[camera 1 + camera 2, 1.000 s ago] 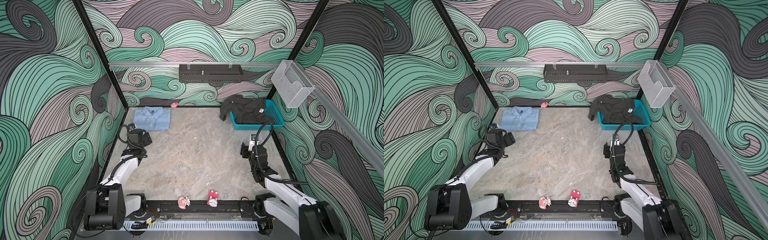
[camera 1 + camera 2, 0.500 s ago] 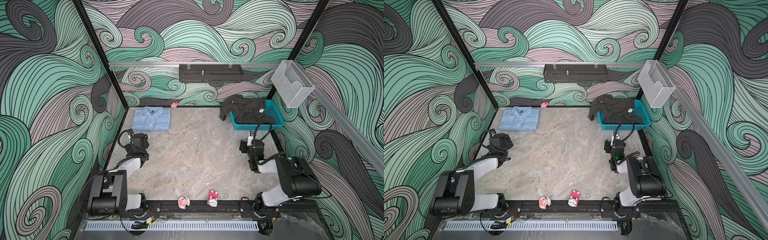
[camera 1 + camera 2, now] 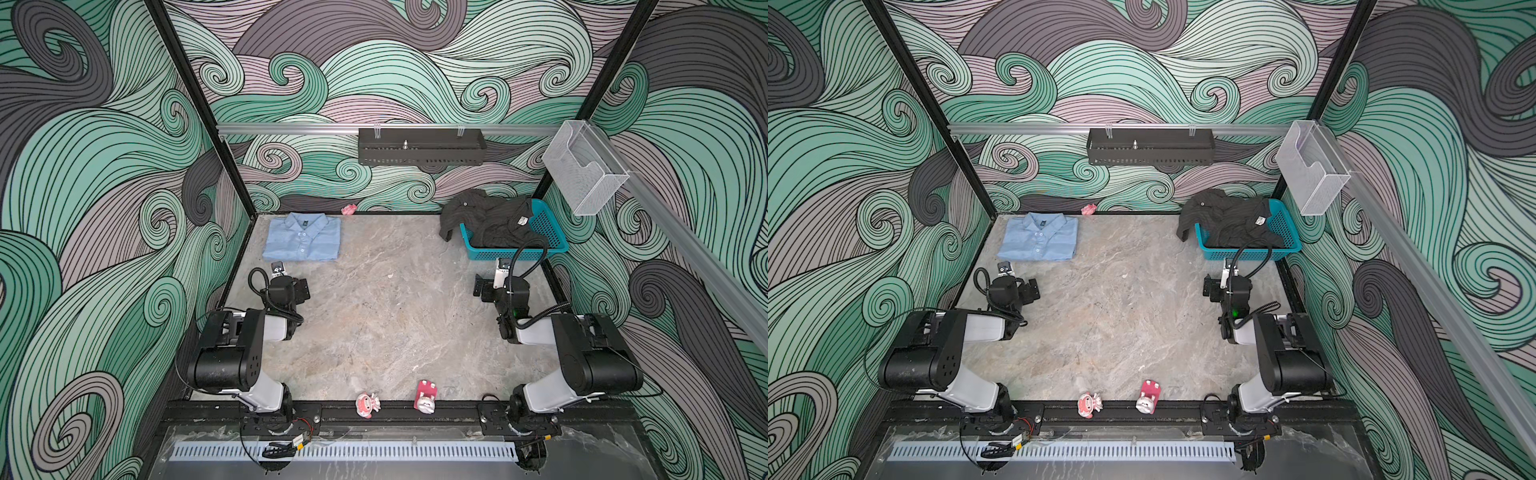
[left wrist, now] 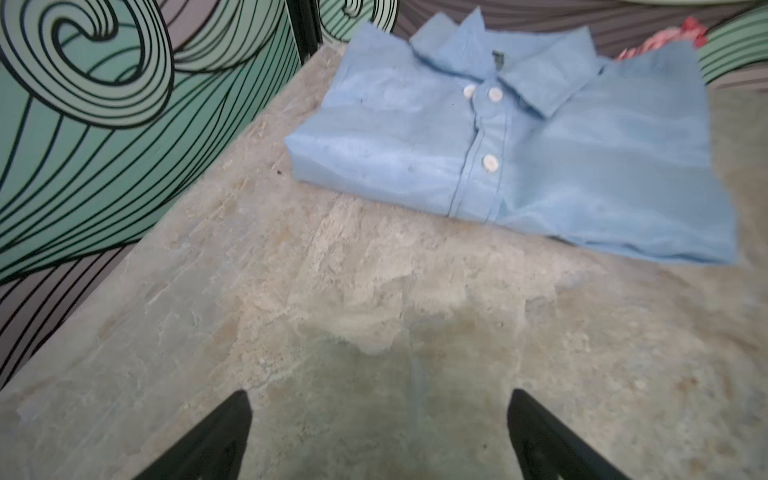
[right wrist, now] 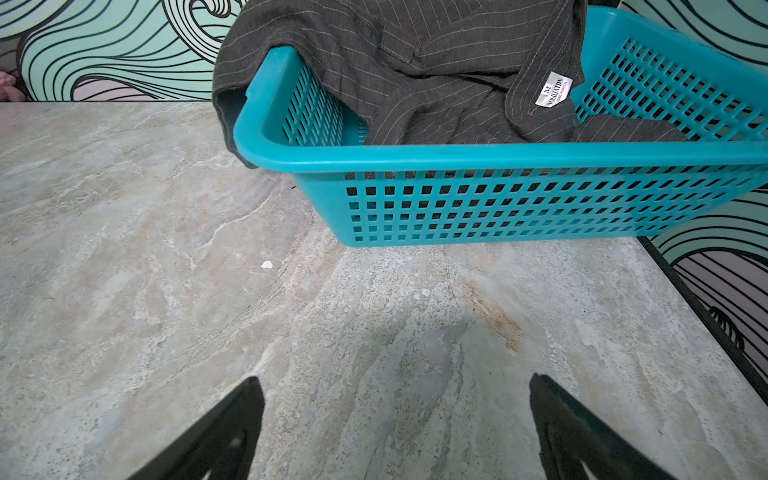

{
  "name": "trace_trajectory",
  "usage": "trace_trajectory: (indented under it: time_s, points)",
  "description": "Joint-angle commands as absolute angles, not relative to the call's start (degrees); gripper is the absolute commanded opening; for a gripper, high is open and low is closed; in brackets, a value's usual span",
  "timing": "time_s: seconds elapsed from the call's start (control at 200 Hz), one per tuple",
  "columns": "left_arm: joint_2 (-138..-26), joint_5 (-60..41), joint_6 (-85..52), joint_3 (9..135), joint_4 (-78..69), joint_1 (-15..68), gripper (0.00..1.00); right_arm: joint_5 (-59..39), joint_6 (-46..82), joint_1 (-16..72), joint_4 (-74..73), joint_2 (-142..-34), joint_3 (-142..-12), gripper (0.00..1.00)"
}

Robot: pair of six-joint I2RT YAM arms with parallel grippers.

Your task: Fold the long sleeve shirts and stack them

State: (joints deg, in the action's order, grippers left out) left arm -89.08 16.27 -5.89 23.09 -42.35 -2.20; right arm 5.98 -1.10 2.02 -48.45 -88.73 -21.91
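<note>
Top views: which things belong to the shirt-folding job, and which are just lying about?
Job: light blue shirt, folded; dark shirt, crumpled in the teal basket.
Lying about: pink figurine; pink toy; pink scrap.

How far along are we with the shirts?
Done: the blue shirt lies folded in the far left corner of the table. In hand: nothing; the left gripper and right gripper are both open above the table. Left: the dark shirt sits crumpled in the basket, part of it hanging over the rim; it needs taking out, folding and stacking on the blue shirt.
</note>
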Motion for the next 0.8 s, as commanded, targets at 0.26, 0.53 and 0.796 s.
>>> trace_trajectory:
  time_s: [0.26, 0.53, 0.796]
  points:
    - [-87.14, 14.88, -5.39, 24.97, -41.32, -2.33, 0.99, 5.69, -1.32, 2.22, -48.70, -88.23, -23.11, 0.99]
    - [-87.00, 14.96, -5.78, 25.22, -40.58, -2.29, 0.99, 5.63, -1.32, 2.24, -48.70, -88.21, -23.10, 0.99]
    - [-86.77, 15.11, -6.04, 25.49, -39.71, -2.29, 0.99, 5.64, -1.32, 2.21, -48.64, -88.33, -23.20, 0.99]
